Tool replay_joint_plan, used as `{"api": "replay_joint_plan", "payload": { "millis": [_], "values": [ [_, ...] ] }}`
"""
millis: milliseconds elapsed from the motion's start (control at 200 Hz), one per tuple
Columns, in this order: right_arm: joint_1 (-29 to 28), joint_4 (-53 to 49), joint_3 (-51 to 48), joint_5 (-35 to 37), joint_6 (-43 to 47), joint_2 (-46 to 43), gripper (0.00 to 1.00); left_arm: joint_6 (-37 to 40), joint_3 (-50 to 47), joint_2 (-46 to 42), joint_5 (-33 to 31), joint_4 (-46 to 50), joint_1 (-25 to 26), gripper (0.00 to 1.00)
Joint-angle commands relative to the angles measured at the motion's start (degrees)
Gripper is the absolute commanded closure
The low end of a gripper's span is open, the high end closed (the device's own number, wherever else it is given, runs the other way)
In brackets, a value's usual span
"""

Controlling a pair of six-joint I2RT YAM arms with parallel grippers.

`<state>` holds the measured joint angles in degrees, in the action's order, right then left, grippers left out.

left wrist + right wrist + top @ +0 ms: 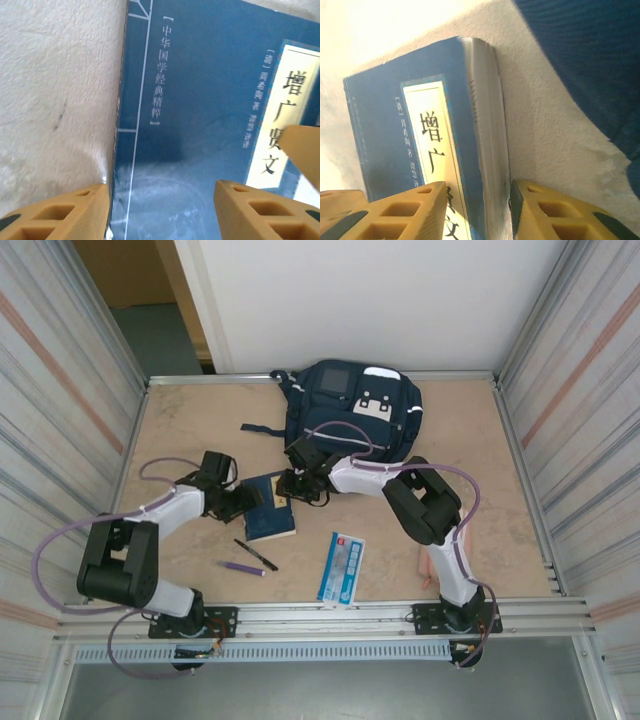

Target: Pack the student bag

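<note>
The student bag lies flat at the far middle of the counter, front patch up, one strap trailing off to its left. Just in front of it is a dark blue book with Chinese text on the cover, and both arms are crowding that book from either side. Nearer the arm bases are a black pen and a purple pen side by side, then a blue-and-white packet to their right. A pink thing is mostly hidden behind the right arm, so I can't tell what it is.

The left fingers are spread wide and straddle the book's spine edge, one over bare counter and the other over the cover. The right fingers are also spread, straddling the page edge on the opposite side, one over the cover label and one over the counter, with the bag's navy fabric close behind. I can't tell whether either pair is actually touching the book. One right fingertip also shows at the edge of the left wrist view.
</note>
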<state>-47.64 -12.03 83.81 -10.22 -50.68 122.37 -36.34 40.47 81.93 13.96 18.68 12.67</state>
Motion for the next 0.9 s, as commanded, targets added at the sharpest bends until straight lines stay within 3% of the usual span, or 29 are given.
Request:
{"api": "replay_joint_plan", "payload": {
  "millis": [0, 256, 456, 892],
  "values": [
    [0.3, -3.1, 1.5, 1.7, 7.9, -1.8, 0.61, -2.1, -1.0, -3.7, 0.9, 0.9, -2.5, 0.42],
    [0.0, -5.9, 1.2, -4.1, 10.7, -1.3, 0.66, 1.6, 3.8, 4.9, 10.5, -0.2, -4.0, 0.41],
    [-1.1, -6.9, 1.5, -3.4, 10.9, 2.5, 0.83, 3.2, 4.6, 10.4, 12.9, -2.0, -4.1, 0.42],
    [0.0, -4.5, 1.4, -7.8, 11.7, 3.3, 0.86, -3.1, 1.2, 3.1, 26.4, -14.1, -4.1, 0.44]
  ]
}}
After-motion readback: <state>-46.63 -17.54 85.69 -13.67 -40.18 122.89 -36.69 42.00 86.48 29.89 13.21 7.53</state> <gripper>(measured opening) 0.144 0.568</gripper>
